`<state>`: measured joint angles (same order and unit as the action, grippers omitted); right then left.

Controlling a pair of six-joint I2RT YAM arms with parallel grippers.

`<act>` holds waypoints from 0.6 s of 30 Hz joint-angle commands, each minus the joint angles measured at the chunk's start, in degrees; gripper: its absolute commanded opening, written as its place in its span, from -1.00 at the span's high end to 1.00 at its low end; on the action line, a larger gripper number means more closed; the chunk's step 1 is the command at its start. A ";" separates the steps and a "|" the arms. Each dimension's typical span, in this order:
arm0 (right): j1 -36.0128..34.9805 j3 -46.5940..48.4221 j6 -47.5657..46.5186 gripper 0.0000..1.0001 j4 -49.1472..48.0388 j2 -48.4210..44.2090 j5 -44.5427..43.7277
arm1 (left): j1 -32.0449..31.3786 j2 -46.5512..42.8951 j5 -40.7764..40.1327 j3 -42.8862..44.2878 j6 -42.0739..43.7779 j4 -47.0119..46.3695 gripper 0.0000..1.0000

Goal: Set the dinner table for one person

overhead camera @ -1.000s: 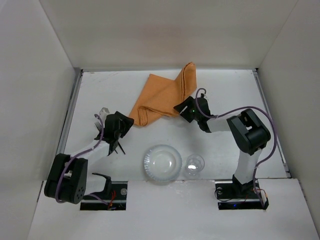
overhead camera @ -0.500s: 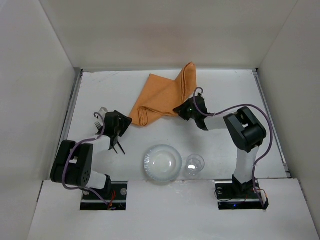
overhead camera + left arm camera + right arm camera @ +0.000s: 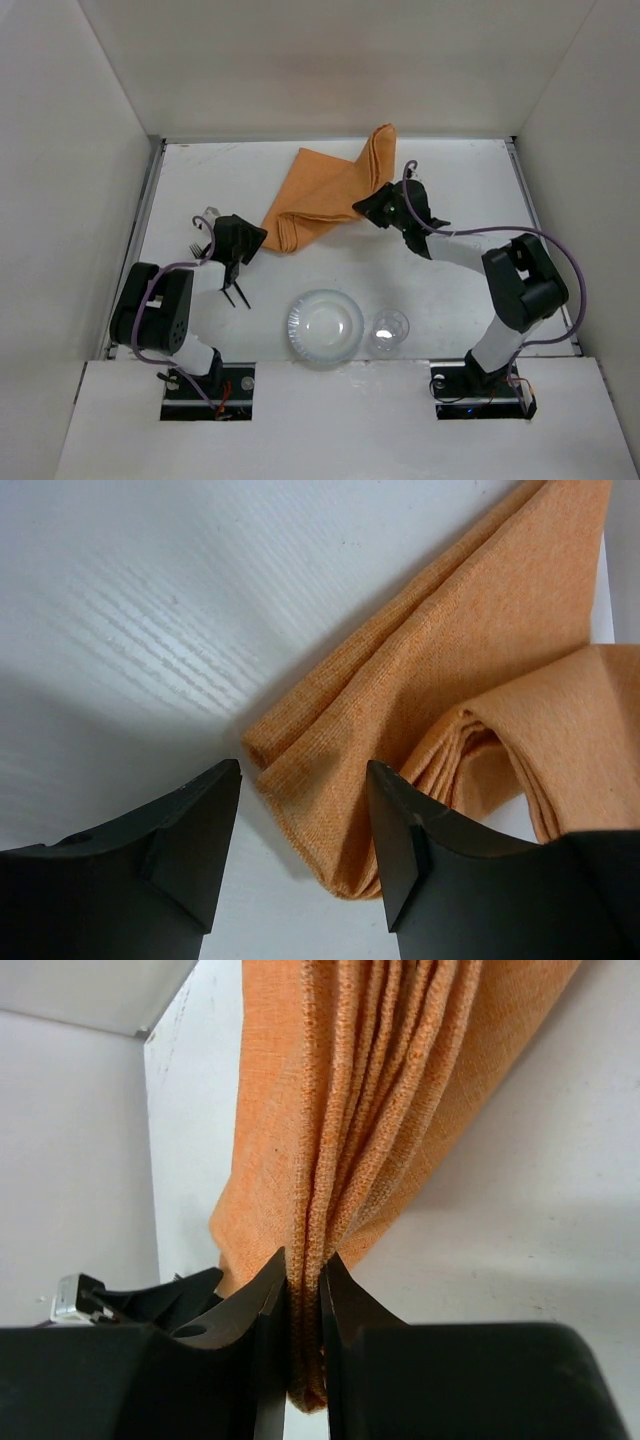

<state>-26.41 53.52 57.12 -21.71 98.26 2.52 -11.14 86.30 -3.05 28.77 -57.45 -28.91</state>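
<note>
Orange woven cloth mat (image 3: pixel 325 195) held at one end only, so it is likely to drag rather than spread.
Top view: mat lies crumpled on the far half of the large matte white tabletop (image 3: pixel 450 180), well apart from the clear round plate (image 3: pixel 325 326) and clear cup (image 3: pixel 389 330) at the near edge. Right gripper (image 3: pixel 368 208) is at the mat's right fold, left gripper (image 3: pixel 243 238) just beside its near-left corner. Against a second ago, the right arm has risen and carried its gripper higher above the tabletop; the left gripper has barely shifted. Left wrist: jaws spread, cloth corner ahead between them, ungripped. Right wrist: jaws pressed on a bunch of several layers. Judgement: a pull now could haul the wad along unspread, or shed layers, as nothing anchors the left corner.
</note>
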 commanded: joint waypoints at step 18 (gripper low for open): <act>18.54 -24.14 -10.37 0.63 14.32 -38.12 -1.91 | -1.21 0.46 -0.29 -1.61 -0.99 -2.65 0.81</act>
<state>-11.40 34.28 47.90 -10.11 65.63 3.92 -12.82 90.26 -1.13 29.45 -58.89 -31.99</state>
